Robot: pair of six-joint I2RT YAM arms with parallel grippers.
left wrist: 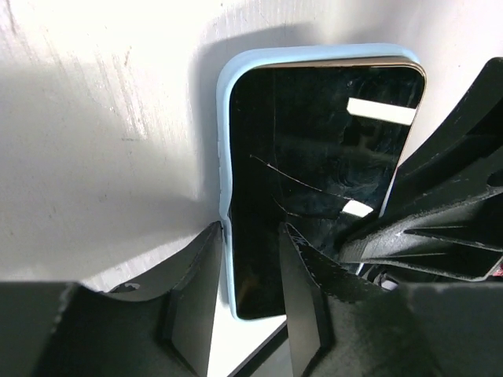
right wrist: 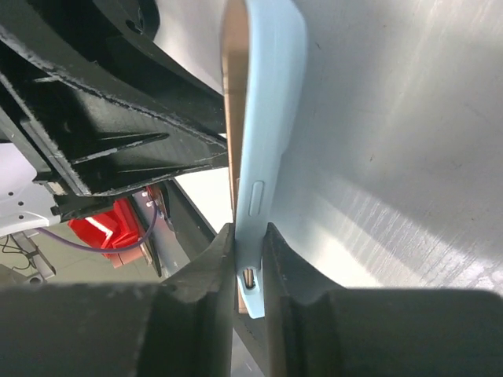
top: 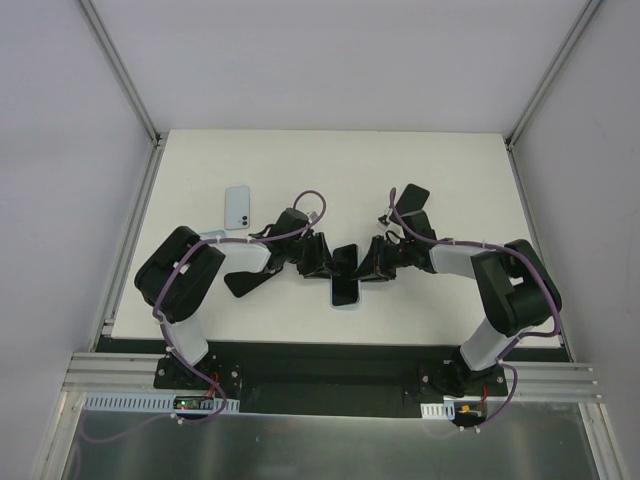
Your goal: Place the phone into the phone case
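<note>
– White desk [top: 450,180], grey walls round it. What is on it, from the left?

– First a pale slab [top: 237,207], lying flat beside another, well apart from the arms' meeting point and at its 10 o'clock. I cannot tell whether it is a phone or a cover. Then the left gripper [left wrist: 250,232], the task's things at mid-desk, and the right gripper [right wrist: 250,236].

– Where is the phone?

– The phone [left wrist: 322,157] has its cracked dark screen showing to the overhead camera, long axis running 12 to 6. It sits in the light blue phone case [right wrist: 271,94], but a tan edge shows outside the rim, so I judge it not fully seated.

– And the grippers?

– The left one comes in at the phone's 10 o'clock, jaws narrow, straddling the case's long rim: one finger against the outer wall, the other over the glass. It is not clamping. The right one, at 2 o'clock, pinches case and phone together across their thickness.

– Which is nearer?

– Both equally. The next press probably goes through the thickness, glass toward case back.
</note>
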